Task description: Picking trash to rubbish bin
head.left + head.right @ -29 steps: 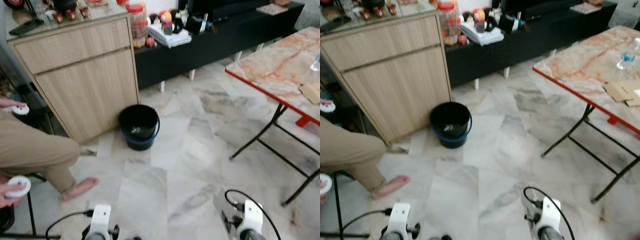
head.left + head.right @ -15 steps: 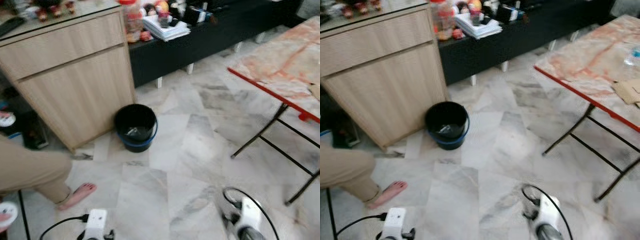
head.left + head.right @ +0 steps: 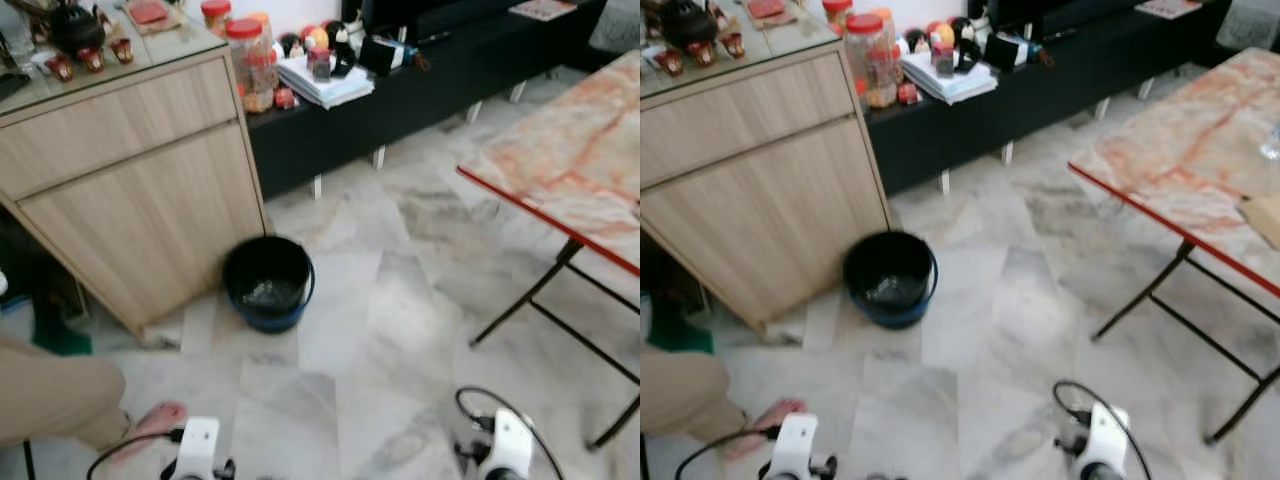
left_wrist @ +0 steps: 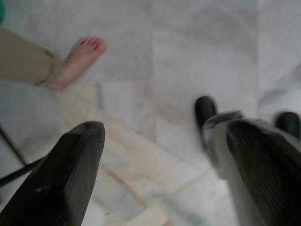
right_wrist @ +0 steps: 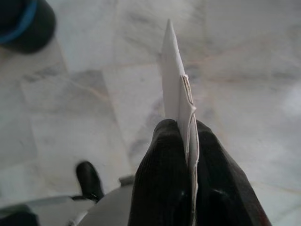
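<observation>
R gripper (image 5: 188,141) pinched a folded white paper (image 5: 176,80) edge-on, above bare marble floor (image 3: 400,330). L gripper (image 4: 164,155) was spread wide, empty. Bin (image 3: 268,282) sat beside cabinet (image 3: 140,190); open floor between it and table (image 3: 570,160).

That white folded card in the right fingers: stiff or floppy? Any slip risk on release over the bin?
The white folded card probably is fairly stiff: it stands straight out of the right gripper, no droop. Likely light, being thin, so it may flutter and miss the black bin. Pinched edge-on between shut fingers, it looks unlikely to slip.
</observation>
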Robot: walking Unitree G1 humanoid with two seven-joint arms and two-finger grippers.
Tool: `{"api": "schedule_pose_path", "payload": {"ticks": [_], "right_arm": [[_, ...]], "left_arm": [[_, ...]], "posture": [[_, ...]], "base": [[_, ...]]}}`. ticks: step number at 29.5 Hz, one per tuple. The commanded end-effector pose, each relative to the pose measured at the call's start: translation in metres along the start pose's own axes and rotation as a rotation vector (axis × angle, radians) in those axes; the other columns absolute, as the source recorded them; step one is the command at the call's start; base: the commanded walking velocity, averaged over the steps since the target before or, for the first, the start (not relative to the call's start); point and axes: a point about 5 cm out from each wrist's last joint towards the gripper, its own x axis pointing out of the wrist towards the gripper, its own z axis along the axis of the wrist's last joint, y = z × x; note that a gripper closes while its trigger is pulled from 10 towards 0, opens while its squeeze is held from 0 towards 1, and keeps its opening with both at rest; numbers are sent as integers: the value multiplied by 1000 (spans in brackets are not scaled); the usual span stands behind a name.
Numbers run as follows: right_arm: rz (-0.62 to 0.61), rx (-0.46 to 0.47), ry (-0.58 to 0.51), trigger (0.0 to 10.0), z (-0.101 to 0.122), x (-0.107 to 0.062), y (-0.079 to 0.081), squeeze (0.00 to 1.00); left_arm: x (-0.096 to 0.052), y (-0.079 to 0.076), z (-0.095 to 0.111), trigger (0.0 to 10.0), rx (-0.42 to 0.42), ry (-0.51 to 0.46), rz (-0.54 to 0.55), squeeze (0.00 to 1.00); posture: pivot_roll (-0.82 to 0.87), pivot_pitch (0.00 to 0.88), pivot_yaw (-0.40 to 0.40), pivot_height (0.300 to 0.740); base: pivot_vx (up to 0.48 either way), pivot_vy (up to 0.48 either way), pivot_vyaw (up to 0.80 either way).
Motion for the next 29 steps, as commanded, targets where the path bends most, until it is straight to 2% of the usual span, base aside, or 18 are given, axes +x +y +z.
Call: {"api": "schedule_pose_path", "payload": {"ticks": [1,23,26,29], "right_arm": [[-27,8,0,10000,-1,-2,-9,0],[-34,-4,19,10000,-5,-2,-8,0],[-28,-42,35,10000,-7,-2,-8,0],[-37,-28,45,10000,-11,-4,-11,0]], "left_arm": [[0,-2,-1,10000,-9,8,1,0],[0,2,-2,10000,-9,14,8,0],[0,2,-1,10000,-9,10,9,0],[0,2,-2,10000,-16,4,10,0]], "posture": [[-84,159,28,740],[-68,182,36,740],[-68,182,36,740],[-62,181,35,740]], "base": [[480,0,0],[480,0,0],[480,0,625],[470,0,800]]}}
